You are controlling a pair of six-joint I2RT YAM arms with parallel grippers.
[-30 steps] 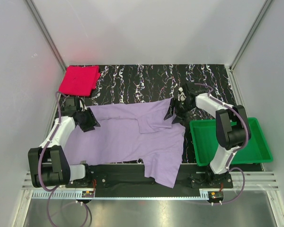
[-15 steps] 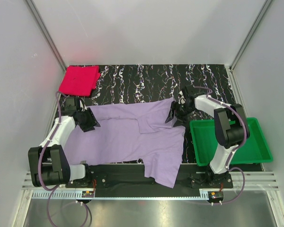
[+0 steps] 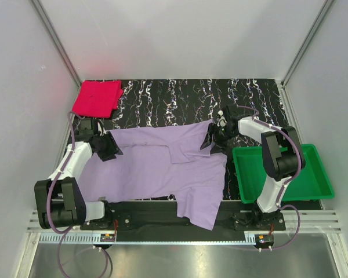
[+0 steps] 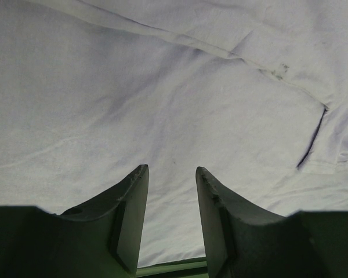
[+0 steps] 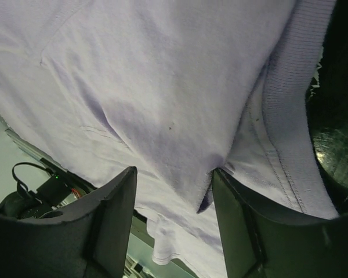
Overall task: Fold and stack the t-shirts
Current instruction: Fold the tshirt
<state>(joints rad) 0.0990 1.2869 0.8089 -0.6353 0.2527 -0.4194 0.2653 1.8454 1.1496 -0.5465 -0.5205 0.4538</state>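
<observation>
A pale lavender t-shirt (image 3: 156,165) lies spread across the table, one part hanging over the near edge. A pink-red t-shirt (image 3: 96,97) sits as a folded square at the far left corner. My left gripper (image 3: 109,149) hovers low at the lavender shirt's upper left edge. In the left wrist view it (image 4: 171,168) is open, with flat cloth (image 4: 162,104) showing through the gap. My right gripper (image 3: 216,138) is at the shirt's upper right edge. In the right wrist view it (image 5: 174,171) stands open, and a fold of lavender cloth (image 5: 185,156) hangs between its fingers, against the right one.
A green plastic tray (image 3: 313,179) stands at the right, beside the right arm. The black marbled mat (image 3: 180,98) covers the table behind the shirt. White walls close in the left, right and back.
My right gripper has lowered slightly at the lavender shirt's right edge. The left arm and both shirts have stayed put.
</observation>
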